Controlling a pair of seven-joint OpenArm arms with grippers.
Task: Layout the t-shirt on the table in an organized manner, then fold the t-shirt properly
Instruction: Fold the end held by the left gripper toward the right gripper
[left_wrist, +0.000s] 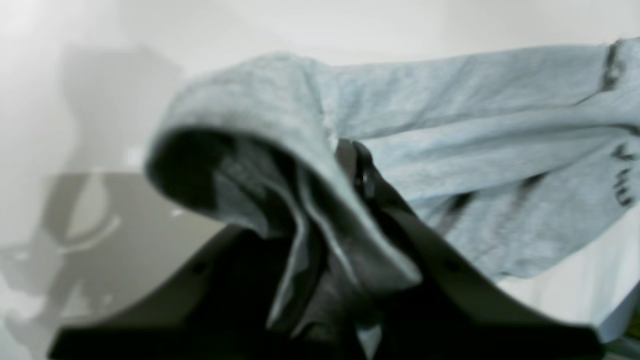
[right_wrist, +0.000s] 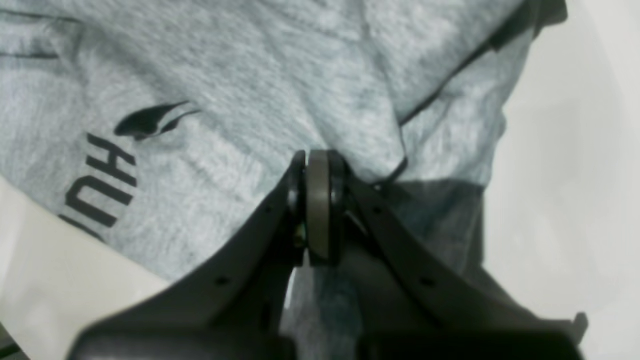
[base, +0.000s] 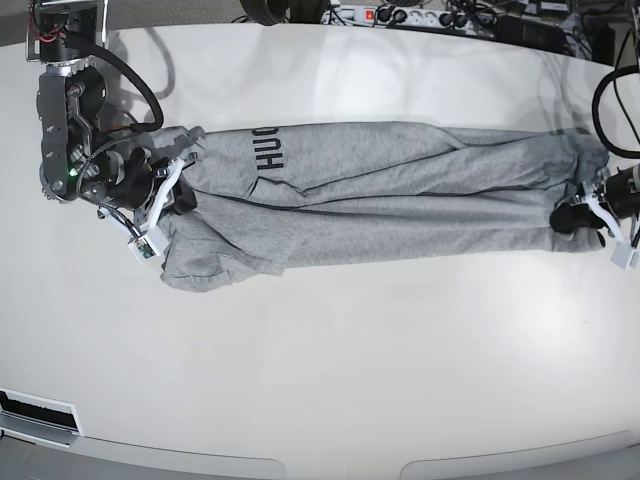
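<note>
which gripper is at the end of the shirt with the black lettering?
The right gripper, shut on the t-shirt at the base view's left, beside the black lettering. The left gripper holds the plain opposite end.

**Surroundings beyond my work surface**

Behind the far edge I see a power strip (base: 415, 16) with a red switch, lying among a tangle of black cables (base: 520, 25). A strip of grey floor (base: 15, 20) shows at the far left corner. At the near left edge sits a white slotted vent (base: 35, 412). Lighting is bright and even, from overhead; it throws soft grey shadows and a broad pale glare. Walls and windows are out of view.
</note>
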